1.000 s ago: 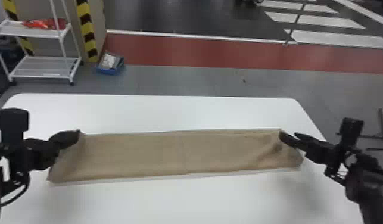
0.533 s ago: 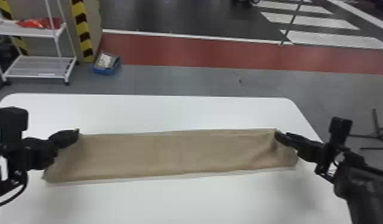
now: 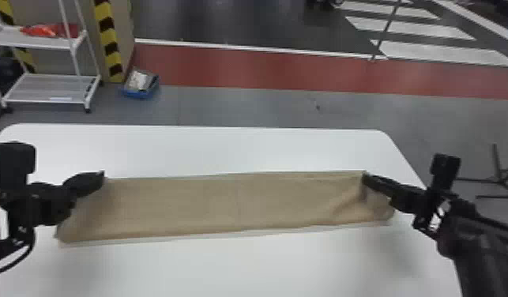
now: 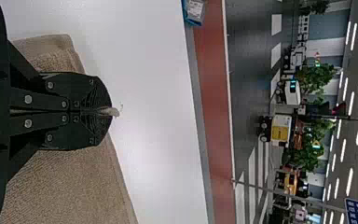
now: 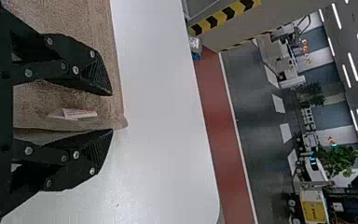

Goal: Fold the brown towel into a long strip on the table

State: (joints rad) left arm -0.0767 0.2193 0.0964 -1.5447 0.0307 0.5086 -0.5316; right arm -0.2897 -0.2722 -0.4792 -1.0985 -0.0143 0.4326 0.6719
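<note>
Brown towel (image 3: 233, 205): laid as a long strip across the white table (image 3: 225, 150), creased near its right end. My left gripper (image 4: 112, 111) is clenched on a pinch of its far left corner. My right gripper (image 5: 112, 112) stands open, fingers astride the far right corner and care label (image 5: 78, 113). Assessed step: securing both corners to pull the strip straight. Recommended: close squarely on all layers, then raise both ends level, lightly taut.

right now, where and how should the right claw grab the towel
Likely best by the far right corner of the towel, coming in from the right: the strip lies long and low, and that corner pokes out between the open fingers of the right claw, so closing there should pinch it.
</note>
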